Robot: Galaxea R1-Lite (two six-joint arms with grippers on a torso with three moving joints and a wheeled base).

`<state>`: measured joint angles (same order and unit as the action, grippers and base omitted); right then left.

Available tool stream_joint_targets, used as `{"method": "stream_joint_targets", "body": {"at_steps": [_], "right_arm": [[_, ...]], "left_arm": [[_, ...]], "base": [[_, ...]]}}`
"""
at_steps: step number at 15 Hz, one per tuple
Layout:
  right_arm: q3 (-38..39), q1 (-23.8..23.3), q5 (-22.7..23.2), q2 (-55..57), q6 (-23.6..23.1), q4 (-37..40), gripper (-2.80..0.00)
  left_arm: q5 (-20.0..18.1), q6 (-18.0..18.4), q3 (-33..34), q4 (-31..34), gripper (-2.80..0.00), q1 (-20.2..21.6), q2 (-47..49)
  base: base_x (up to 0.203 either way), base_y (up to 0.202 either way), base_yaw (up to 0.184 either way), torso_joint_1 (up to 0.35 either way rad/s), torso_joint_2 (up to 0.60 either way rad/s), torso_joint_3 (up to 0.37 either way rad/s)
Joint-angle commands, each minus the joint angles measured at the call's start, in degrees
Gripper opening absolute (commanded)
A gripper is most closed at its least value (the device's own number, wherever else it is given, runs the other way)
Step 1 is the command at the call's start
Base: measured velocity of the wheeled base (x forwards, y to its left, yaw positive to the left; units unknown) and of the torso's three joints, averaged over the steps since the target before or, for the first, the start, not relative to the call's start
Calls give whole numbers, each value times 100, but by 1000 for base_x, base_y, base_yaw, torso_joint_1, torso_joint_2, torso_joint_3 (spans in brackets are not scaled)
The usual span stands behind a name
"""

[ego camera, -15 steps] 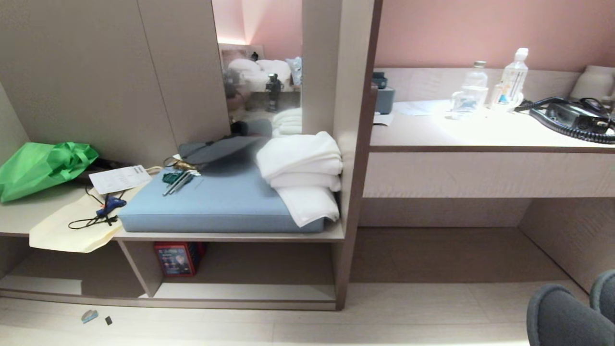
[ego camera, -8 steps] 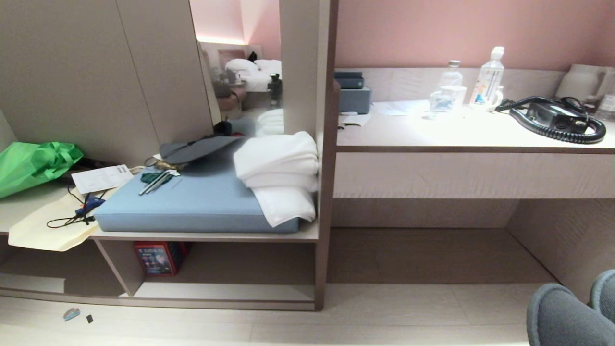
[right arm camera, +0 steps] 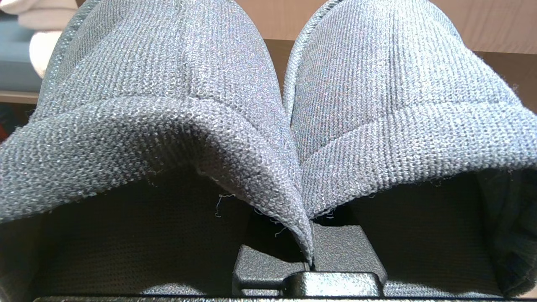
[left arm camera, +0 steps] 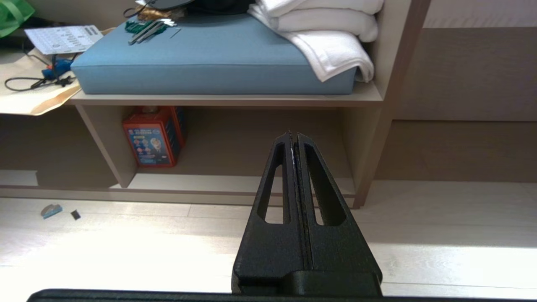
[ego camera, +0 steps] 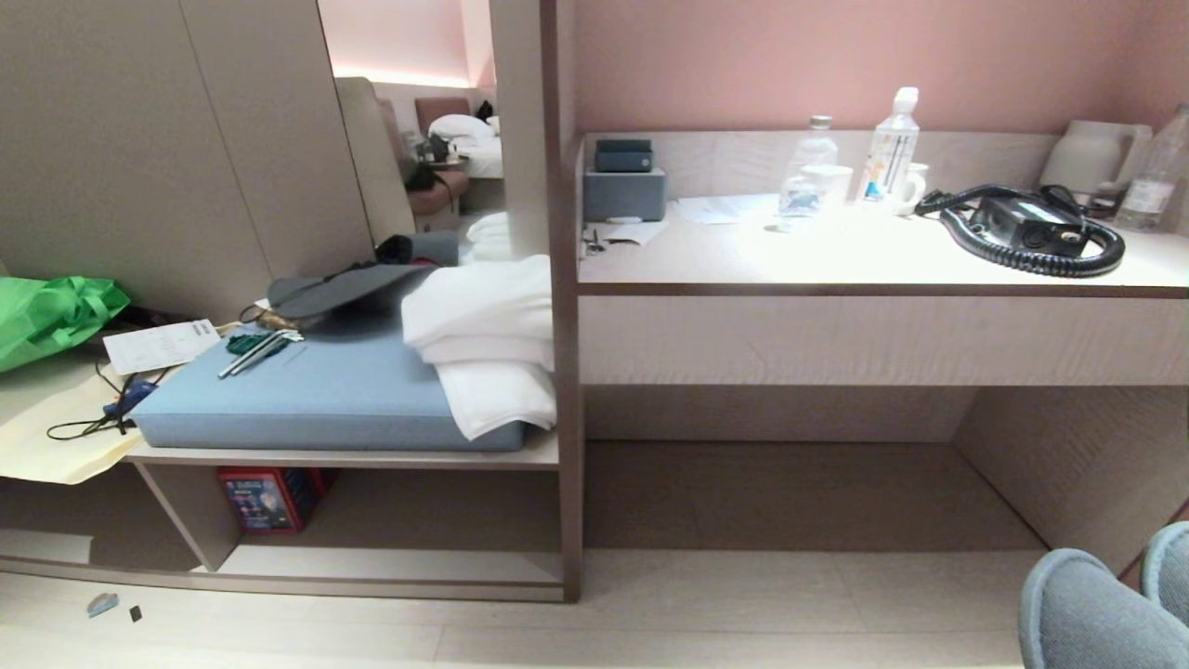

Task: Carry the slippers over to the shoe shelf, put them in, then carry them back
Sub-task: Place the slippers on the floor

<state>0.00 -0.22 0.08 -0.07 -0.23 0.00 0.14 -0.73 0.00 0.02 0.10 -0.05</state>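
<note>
The low taupe laminate shoe shelf (ego camera: 390, 562) lies at lower left, under a blue cushion (ego camera: 325, 395) and folded white towels (ego camera: 483, 334). The left gripper (left arm camera: 293, 138) hangs before it, fingers clenched, empty. At lower right, the right gripper (right arm camera: 311, 262) pinches the grey-blue fabric slippers (ego camera: 1096, 609) by their adjoining inner edges.

Head view wide onto shoe shelf (ego camera: 390, 563), left wrist nearer, sharing it; right wrist against slippers (right arm camera: 268, 105)
</note>
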Motion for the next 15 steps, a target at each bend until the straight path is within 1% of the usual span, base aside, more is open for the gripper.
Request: {"method": "stream_joint_targets", "body": {"at_steps": [1,7,15], "right_arm": [[0,-5,1,-1,-4,0,-280],[0,-5,1,-1,-4,0,-280],[0,-5,1,-1,14,0,-280]], "left_arm": [[4,0,0,3,-280,-1,5],[4,3,-9,7,-280,-1,5],[4,3,-7,7,-280,-1,5]], "base": [[0,-103,2,-2,2,4],[0,0,0,0,-1,-14],[0,0,0,2,2,-178]]}}
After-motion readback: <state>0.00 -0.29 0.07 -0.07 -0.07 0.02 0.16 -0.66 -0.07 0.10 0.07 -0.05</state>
